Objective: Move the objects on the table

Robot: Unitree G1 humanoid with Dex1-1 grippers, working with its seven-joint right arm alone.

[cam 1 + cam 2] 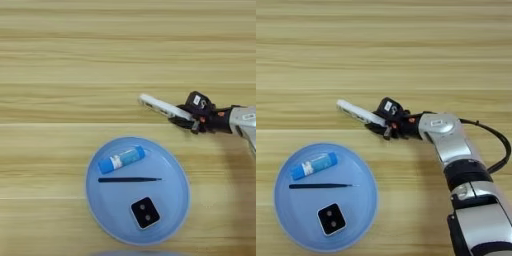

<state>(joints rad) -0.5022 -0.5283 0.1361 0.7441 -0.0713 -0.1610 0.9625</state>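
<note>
Nearest the robot, the blue plate (176,165) serves as the landmark. On it lie three of the objects: the black-topped cube (145,212) at its near side, the thin black stick (129,179) across its middle, and the glue-stick tube (121,159) toward its far left. Beyond the plate's far right edge, clear of the rim, the end effector (384,125) is at the right end of the white remote control (360,112), whose free end points left and away over the bench (60,60). Whether the step in hand is carrying the remote or releasing it is unclear, and so is its destination.
</note>
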